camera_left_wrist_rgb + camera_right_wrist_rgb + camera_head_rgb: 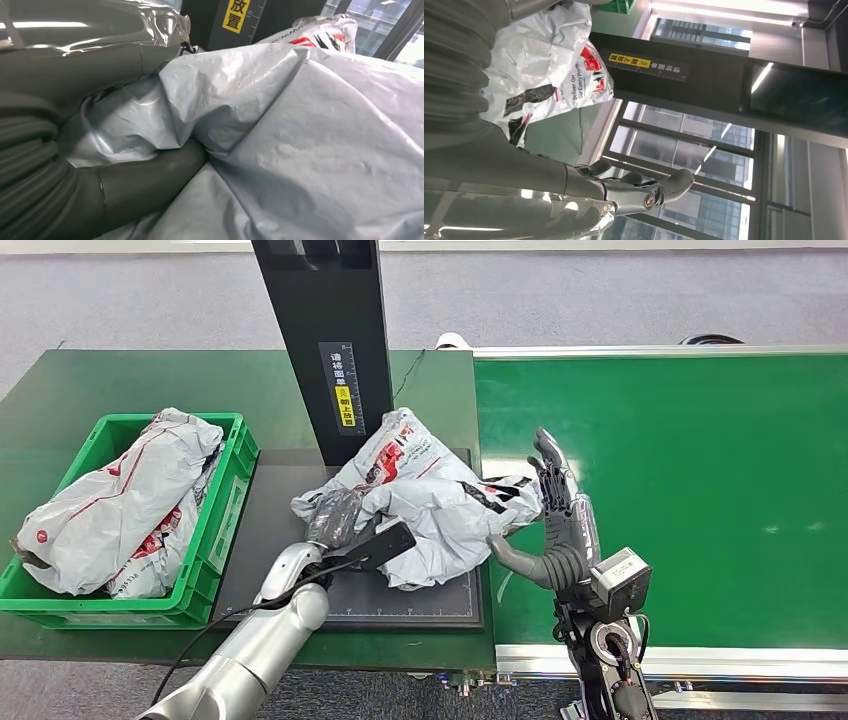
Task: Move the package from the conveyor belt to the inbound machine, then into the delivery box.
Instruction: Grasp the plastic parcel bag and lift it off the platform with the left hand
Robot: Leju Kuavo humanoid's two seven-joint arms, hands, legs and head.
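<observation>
A crumpled grey package with red and black print lies on the black plate of the inbound machine, at the foot of its black post. My left hand grips the package's left edge. In the left wrist view a fold of the package sits pinched between the thumb and the fingers. My right hand stands open over the green conveyor belt, fingers stretched out, just beside the package's right edge. The right wrist view shows the package beyond that hand.
A green delivery box stands left of the plate on the dark green table, with grey packages inside. The belt's metal rim runs along the front. A yellow label marks the post.
</observation>
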